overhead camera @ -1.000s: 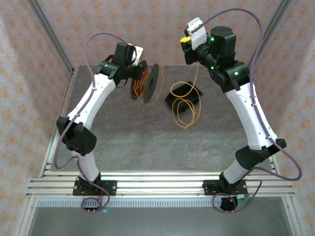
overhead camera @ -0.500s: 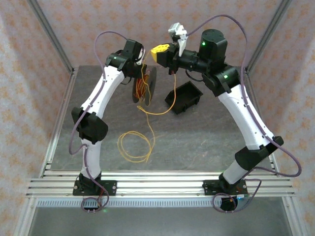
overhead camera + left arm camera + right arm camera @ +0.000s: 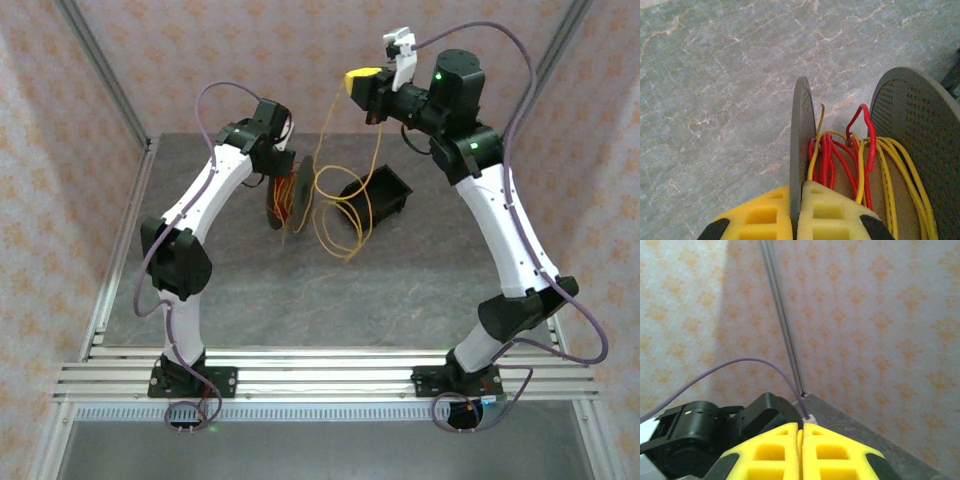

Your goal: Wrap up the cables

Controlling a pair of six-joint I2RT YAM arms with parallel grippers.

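Note:
The cables are thin yellow and red wires. Some are wound on a grey spool (image 3: 802,135), between its two flanges (image 3: 925,145). My left gripper (image 3: 800,195) is shut on the spool's near flange and holds it on edge above the table (image 3: 283,196). From the spool a yellow cable (image 3: 330,130) rises to my right gripper (image 3: 360,80), high at the back. Its fingers (image 3: 775,450) are shut on a thin yellow strand. Slack yellow loops (image 3: 340,215) hang beside the spool.
A black open box (image 3: 385,195) lies tilted on the grey table (image 3: 300,290), just right of the hanging loops. Patterned walls and metal corner posts (image 3: 785,330) close the space. My left arm's black wrist (image 3: 715,435) is far below and to the left of the right gripper.
The right gripper has swung back to the right, pulling the yellow loop off the near-left table up to hang by the box. The left arm moved down.

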